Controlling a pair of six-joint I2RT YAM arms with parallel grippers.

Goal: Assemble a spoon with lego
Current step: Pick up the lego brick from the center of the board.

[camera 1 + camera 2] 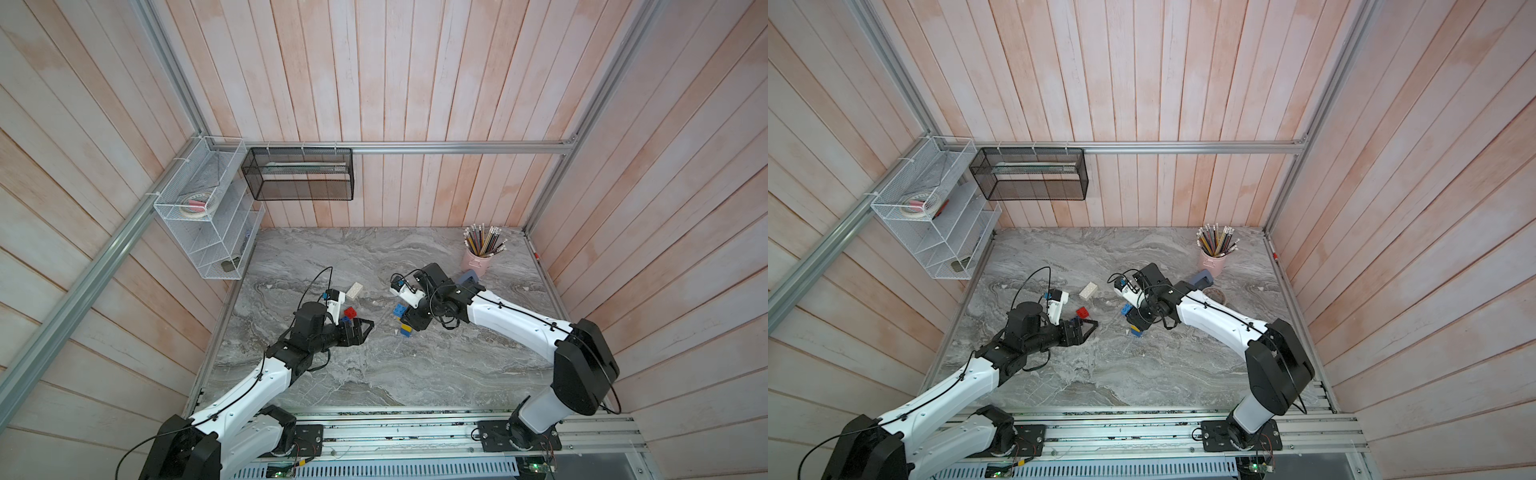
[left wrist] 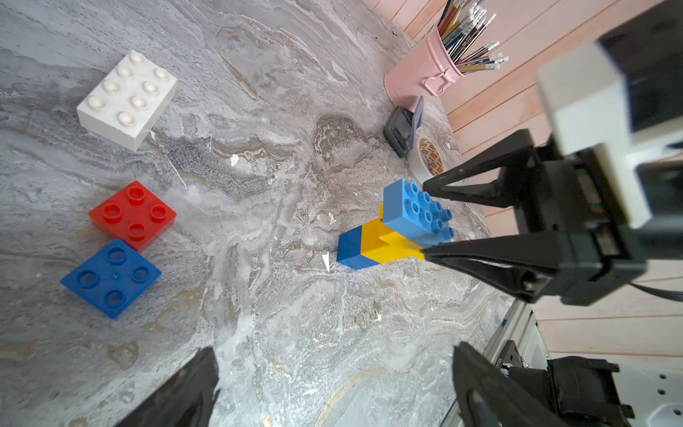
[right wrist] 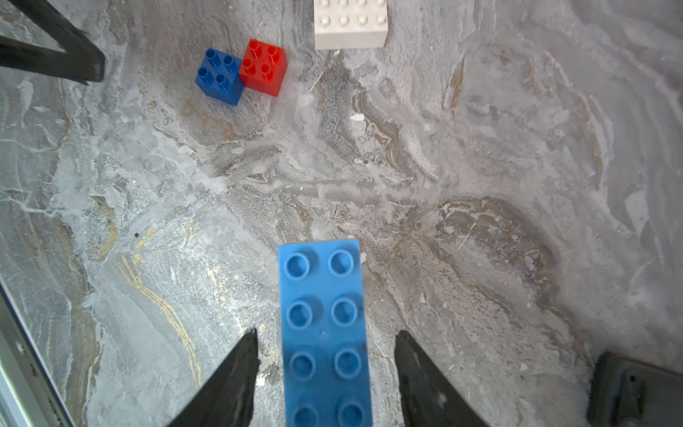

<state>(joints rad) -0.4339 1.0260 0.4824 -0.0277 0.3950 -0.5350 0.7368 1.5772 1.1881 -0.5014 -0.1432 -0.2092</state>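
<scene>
Loosely straddles blue-and-yellow plastic brick stem (image 3: 322, 295) with spread right gripper (image 3: 327, 332), gaps along both edges; holds left gripper (image 2: 334, 347) wide near stem.

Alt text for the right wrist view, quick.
A light blue eight-stud brick sits between the open jaws of the right gripper, a gap on each side. Farther off on the marble table, a dark blue square brick touches a red brick; a white brick is cut by the frame edge.

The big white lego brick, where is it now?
In both top views the white oblong plastic brick lies left of centre on the grey marble table, just behind the red square plastic brick.
</scene>
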